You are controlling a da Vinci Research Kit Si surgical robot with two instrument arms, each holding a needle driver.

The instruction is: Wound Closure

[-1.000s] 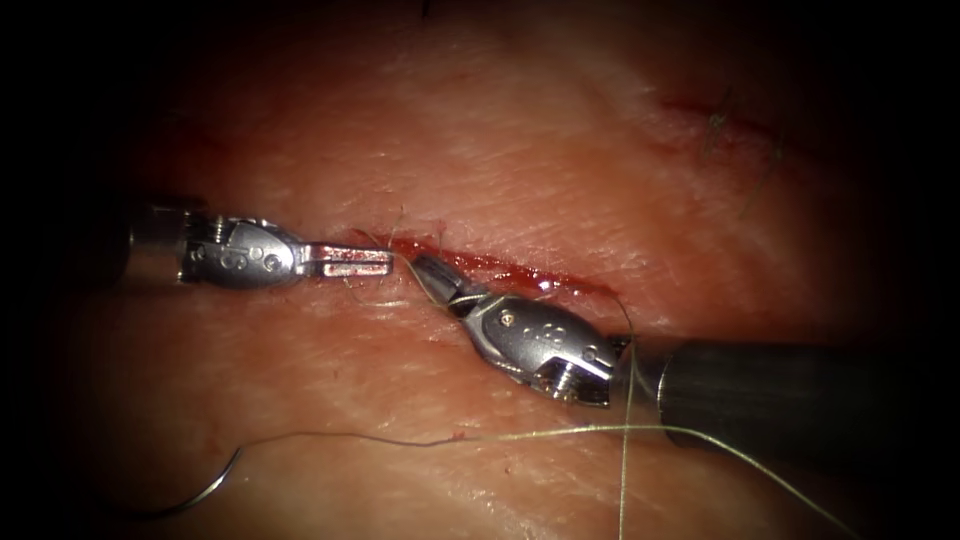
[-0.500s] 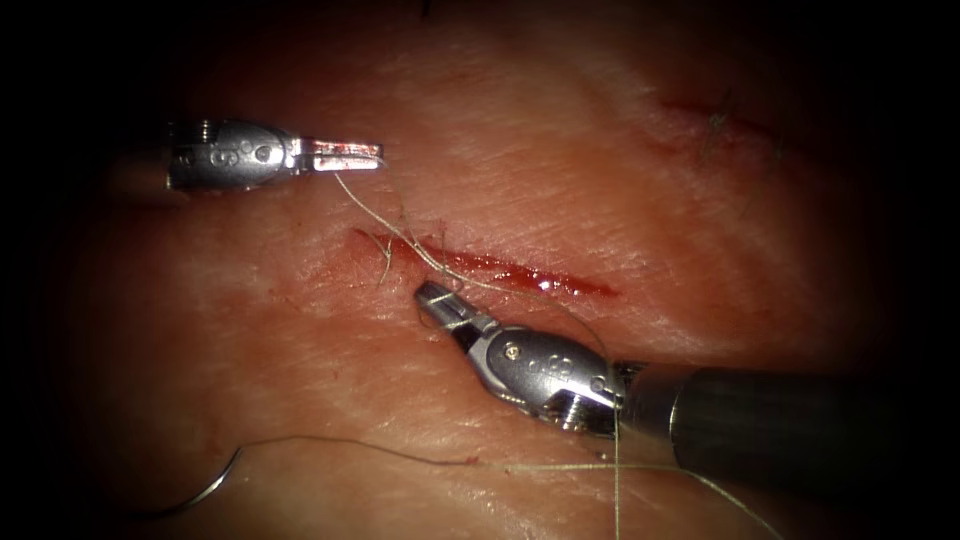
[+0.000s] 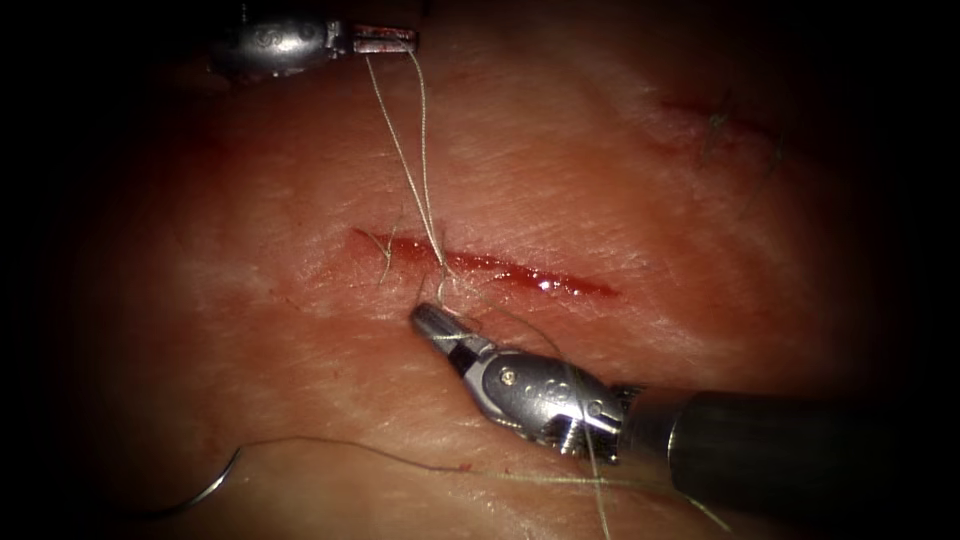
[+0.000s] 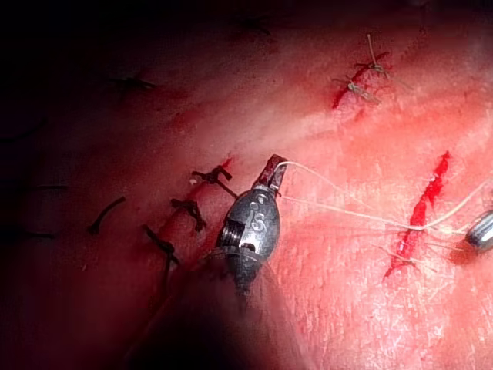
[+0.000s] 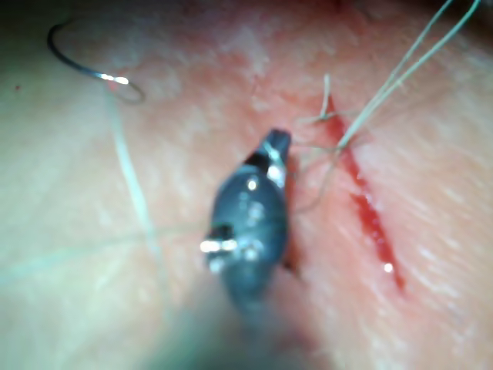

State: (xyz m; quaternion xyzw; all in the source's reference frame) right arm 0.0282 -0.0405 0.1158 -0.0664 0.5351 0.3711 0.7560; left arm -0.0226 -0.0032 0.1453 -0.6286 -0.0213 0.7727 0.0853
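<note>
1. Endoscope view: two tools. The left tool sits far above the cut, jaws clamped on the thread; two strands run from it down to the cut.
2. The right tool lies just below the cut, jaws closed on the thread at the cut's edge.
3. One curved needle lies free on the tissue, lower left, well apart from both tools and held by neither.
</note>
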